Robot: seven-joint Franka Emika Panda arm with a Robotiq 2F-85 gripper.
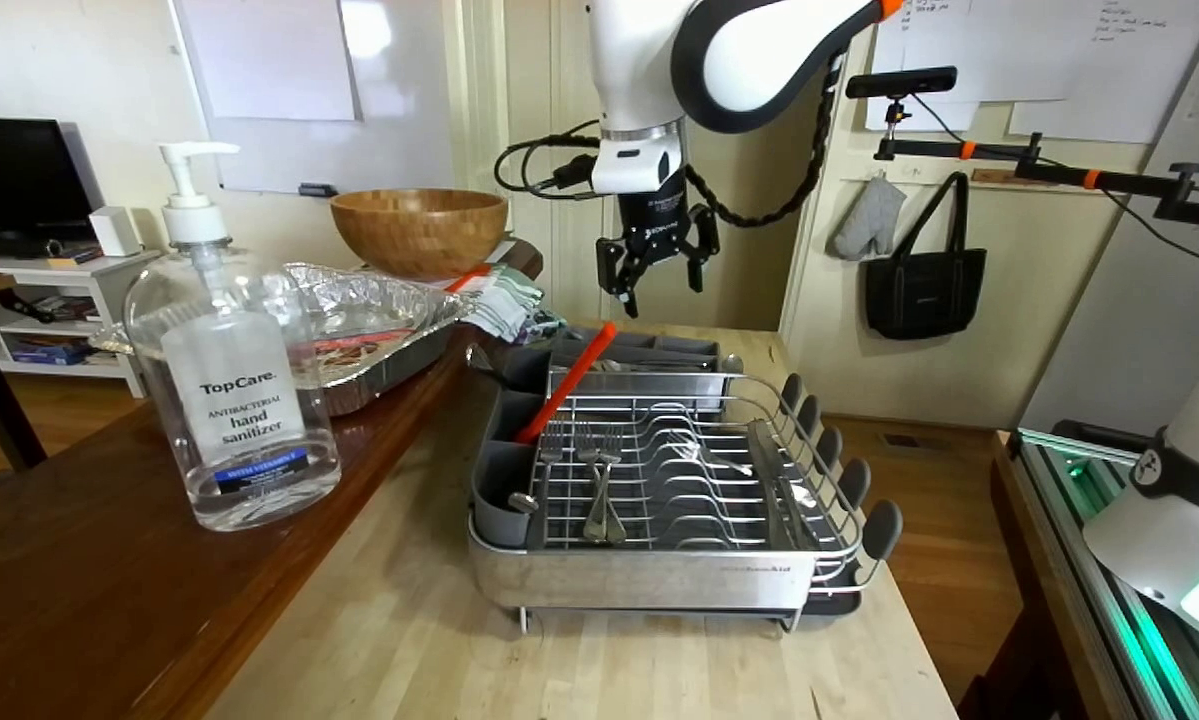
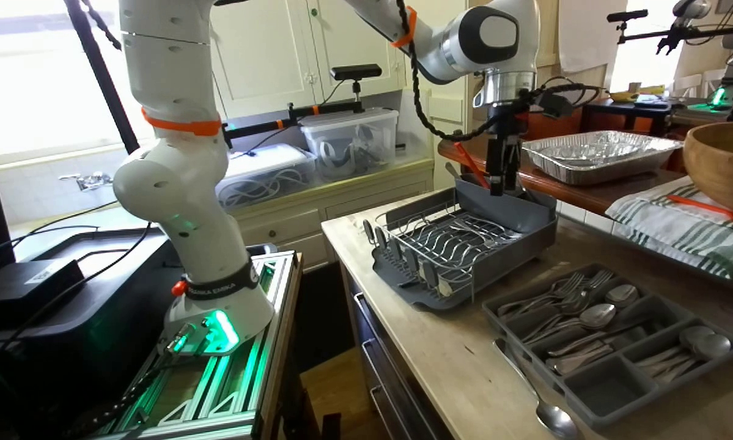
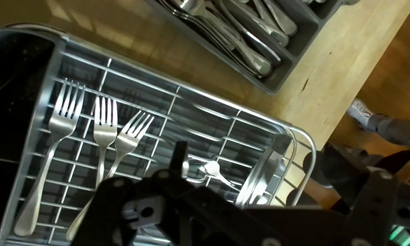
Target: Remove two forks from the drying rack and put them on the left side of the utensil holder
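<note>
The wire drying rack (image 1: 649, 580) stands on the counter, also in an exterior view (image 2: 510, 260) and the wrist view (image 3: 205, 97). Three silvery forks lie in it: one alone (image 3: 62, 126) by the grey side, two together (image 3: 105, 131) (image 3: 126, 141) with handles partly hidden by my gripper. They also show in an exterior view (image 1: 599, 480). Another shiny utensil (image 3: 213, 169) lies mid-rack. The grey utensil holder (image 1: 500, 520) lines the rack's side. My gripper (image 1: 664, 288) is open and empty, above the rack and apart from it; it also shows in an exterior view (image 2: 502, 186).
A grey compartment tray (image 2: 611, 391) with forks and spoons sits near the rack, a large spoon (image 2: 552, 418) beside it. An orange-red handle (image 1: 571, 380) sticks up from the holder. Knives (image 1: 771, 480) lie in the rack. A foil pan (image 1: 389, 350) and wooden bowl (image 1: 421, 235) stand nearby.
</note>
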